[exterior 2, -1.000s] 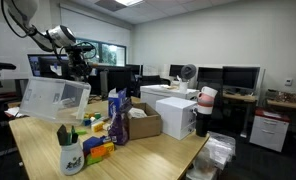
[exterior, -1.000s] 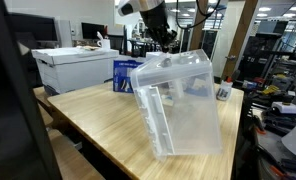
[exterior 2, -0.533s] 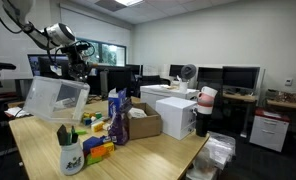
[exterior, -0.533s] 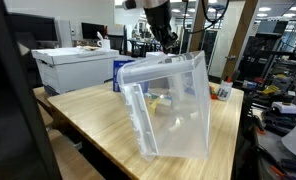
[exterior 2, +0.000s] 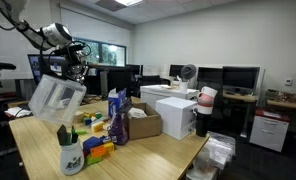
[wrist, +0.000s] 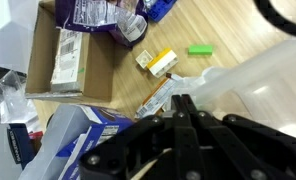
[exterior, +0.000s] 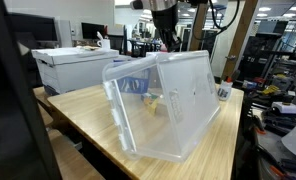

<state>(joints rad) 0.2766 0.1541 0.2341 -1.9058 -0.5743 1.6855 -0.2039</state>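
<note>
My gripper [exterior: 168,44] is shut on the top rim of a large clear plastic bin [exterior: 160,104]. It holds the bin tilted in the air above the wooden table [exterior: 88,110]. In an exterior view the same bin [exterior 2: 56,96] hangs tipped under the gripper [exterior 2: 72,68]. In the wrist view the black fingers [wrist: 180,104] press together on the bin's translucent edge [wrist: 250,72]. Below them on the table lie a small yellow-and-white box [wrist: 160,62], a green block [wrist: 199,50] and a slim packet [wrist: 151,100].
A cardboard box [wrist: 70,58] with packets stands beside the items. A blue carton [exterior 2: 116,117], a white box [exterior 2: 175,115] and a cup of pens [exterior 2: 70,150] are on the table. A white chest [exterior: 76,66] stands behind it.
The bin has been tipped further over, its open side swinging round and its base rising, while the gripper stays shut on its rim.
</note>
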